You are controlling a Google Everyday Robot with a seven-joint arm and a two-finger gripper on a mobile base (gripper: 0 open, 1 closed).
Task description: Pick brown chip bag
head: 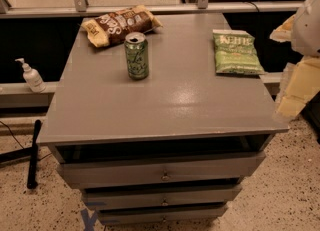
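Presently, in the single camera view, the brown chip bag (121, 25) is lying flat at the far left corner of the grey counter (165, 110), slanting with one tan end pointing left and the other toward the far edge. A green can (136, 55) is standing upright just near of it, close to the bag's near edge but, as far as I can judge, not touching. A green Kettle chip bag (236, 52) is resting flat toward the far right, well apart from the brown one. The end effector (298, 87) is showing only as pale yellow and white shapes at the right edge of the view, off the counter's right side and well apart from the target. It is released, and it is grasping nothing that I can see. A pump bottle (31, 76) is sitting on a ledge to the left, below counter height.

By my reading the pick is not yet begun, and the whole reach is lying ahead. The risks are coming mostly from the layout. Travelling from the right, the arm is likely passing over or near the green Kettle chip bag, which invites a grab at the wrong bag. A low approach from the near side is risking a knock to the can, which would probably topple and roll. The brown bag looks crinkly and slack, so a shallow pinch may be slipping off, or pushing it toward the far edge.
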